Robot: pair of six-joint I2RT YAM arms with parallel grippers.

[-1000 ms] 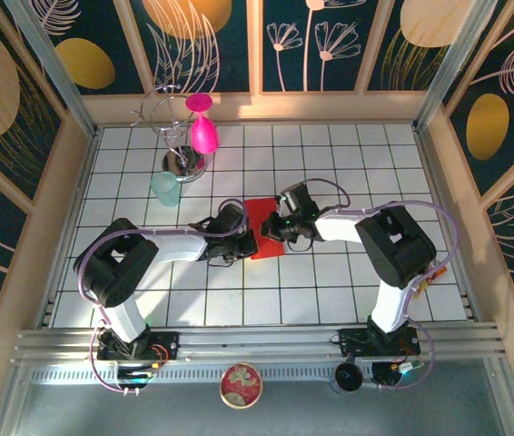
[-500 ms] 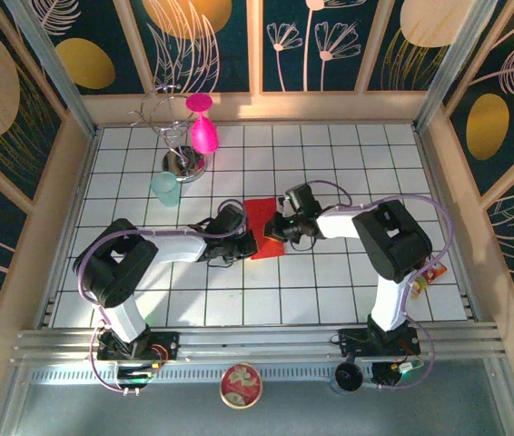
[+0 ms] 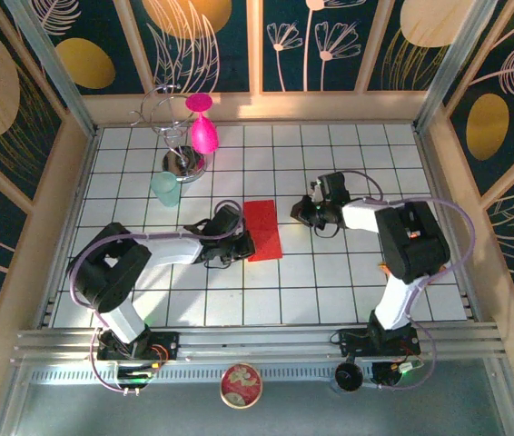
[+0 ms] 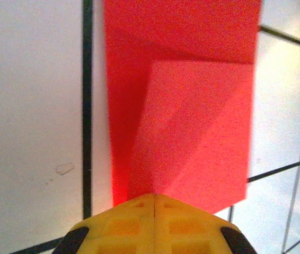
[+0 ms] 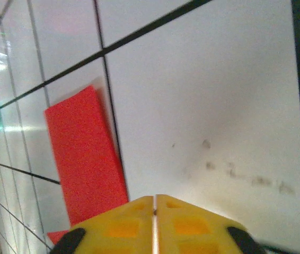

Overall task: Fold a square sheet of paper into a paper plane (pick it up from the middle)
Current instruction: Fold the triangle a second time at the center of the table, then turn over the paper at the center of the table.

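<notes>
The folded red paper [image 3: 262, 230] lies flat on the tabletop [image 3: 330, 272], its long side pointing away from the arms. The left gripper [image 3: 242, 243] is nearer: its jaws are shut and touch the paper's near left edge. The right gripper [image 3: 301, 215], jaws shut too, sits off the paper's right side, not touching.

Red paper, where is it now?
In the top view the paper lies folded in the middle of the table, the left gripper at its near-left edge and the right gripper apart on its right.
</notes>
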